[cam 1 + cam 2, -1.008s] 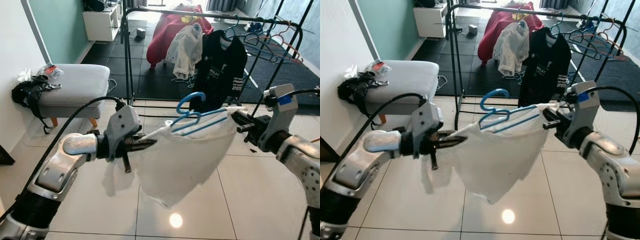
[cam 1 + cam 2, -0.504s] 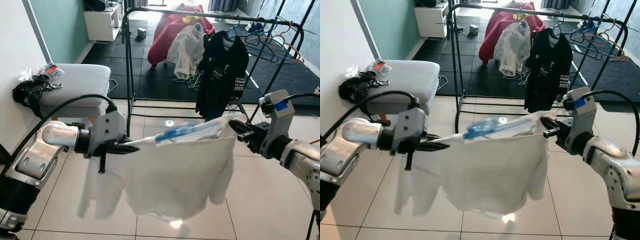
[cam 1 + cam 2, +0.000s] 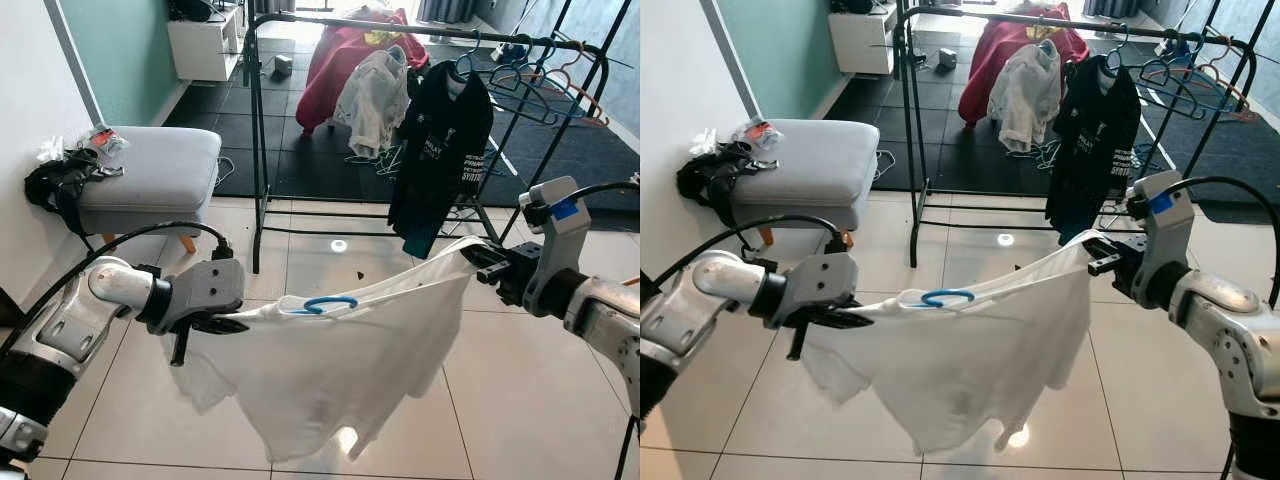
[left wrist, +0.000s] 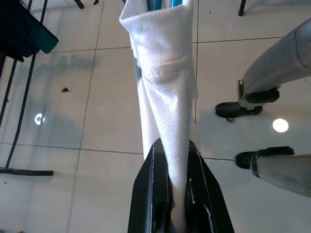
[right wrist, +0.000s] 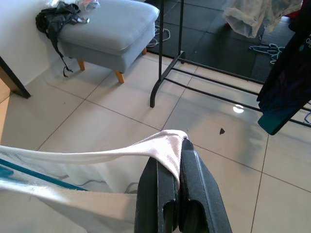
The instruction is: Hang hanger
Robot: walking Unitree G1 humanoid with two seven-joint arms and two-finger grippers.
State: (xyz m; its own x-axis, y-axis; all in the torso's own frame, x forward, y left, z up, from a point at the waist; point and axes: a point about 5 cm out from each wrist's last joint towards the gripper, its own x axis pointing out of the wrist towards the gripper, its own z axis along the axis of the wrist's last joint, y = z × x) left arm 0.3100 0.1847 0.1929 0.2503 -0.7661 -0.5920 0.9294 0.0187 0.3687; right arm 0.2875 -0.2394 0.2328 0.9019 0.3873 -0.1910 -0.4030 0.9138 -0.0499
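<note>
Left gripper [image 3: 232, 322] clamped on one shoulder of the white shirt [image 3: 340, 370]; right gripper [image 3: 478, 262] clamped on the other. Blue hanger [image 3: 322, 303] lies flat at the collar, at 12 o'clock of the shirt. Judgement: keep cloth taut, get the hook upright. Clothes rack [image 3: 253, 120] beyond, glossy tile floor [image 3: 130, 420], grey stool [image 3: 150, 170] at 10 o'clock.

1. We see a blue hanger [image 3: 330, 303] inside a white shirt [image 3: 340, 370], only its hook showing at the collar.
2. The shirt hangs stretched between its two pinched shoulders, sagging low.
</note>
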